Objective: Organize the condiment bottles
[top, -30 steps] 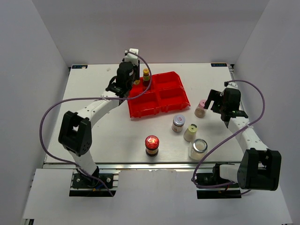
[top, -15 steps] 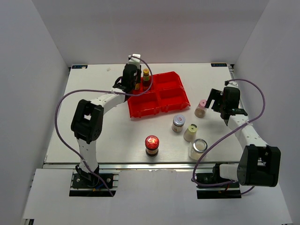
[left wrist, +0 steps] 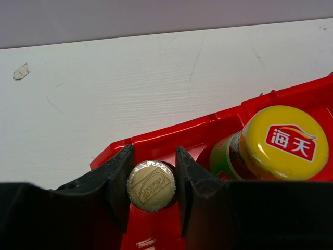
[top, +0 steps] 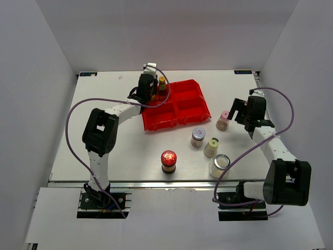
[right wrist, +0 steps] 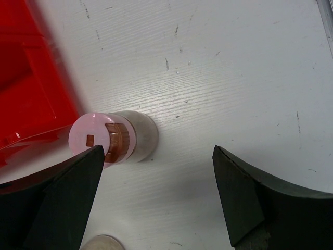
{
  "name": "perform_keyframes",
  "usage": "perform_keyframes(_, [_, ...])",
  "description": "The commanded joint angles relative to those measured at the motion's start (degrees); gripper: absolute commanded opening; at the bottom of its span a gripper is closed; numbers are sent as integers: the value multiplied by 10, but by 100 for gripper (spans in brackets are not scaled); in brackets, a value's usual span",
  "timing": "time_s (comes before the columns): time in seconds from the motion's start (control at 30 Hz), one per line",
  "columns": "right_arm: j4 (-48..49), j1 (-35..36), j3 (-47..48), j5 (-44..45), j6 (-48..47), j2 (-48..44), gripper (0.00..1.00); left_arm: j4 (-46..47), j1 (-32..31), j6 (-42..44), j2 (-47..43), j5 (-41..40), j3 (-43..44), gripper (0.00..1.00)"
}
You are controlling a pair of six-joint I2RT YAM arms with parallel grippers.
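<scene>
My left gripper is shut on the gold cap of a slim dark bottle, which stands over the back-left compartment of the red tray. Right beside it stands another sauce bottle with a yellow cap, also visible from above. From above, my left gripper hides the held bottle. My right gripper is open and low over the table. The pink-capped shaker stands just past its left finger, apart from it. The same shaker stands right of the tray.
On the table in front of the tray stand a silver-lidded jar, a cream-capped shaker, a second silver-lidded jar and a red-lidded dark jar. White walls close in the table on three sides.
The left arm has lowered its gripper and bottle at the tray's back-left corner, next to the yellow-capped bottle. The right arm has barely moved.
</scene>
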Motion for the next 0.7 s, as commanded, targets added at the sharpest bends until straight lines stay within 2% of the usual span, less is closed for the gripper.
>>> perform_keyframes(0.0, [3, -1, 23, 8, -8, 3, 89, 34, 4, -11, -23, -2, 10, 16])
perform_keyframes(0.13, [2, -1, 23, 8, -8, 1, 89, 23, 4, -13, -21, -2, 12, 29])
perform_keyframes(0.23, [1, -1, 23, 8, -9, 0, 89, 18, 4, -13, -22, 0, 10, 33])
perform_keyframes(0.37, [2, -1, 22, 8, -8, -2, 89, 13, 4, -13, -25, 6, 4, 36])
perform_keyframes(0.43, [2, -1, 22, 8, -8, -4, 89, 13, 4, -12, -27, 11, 0, 41])
perform_keyframes(0.67, [-4, -1, 22, 17, -8, -4, 89, 0, 4, -1, -21, 19, 4, 46])
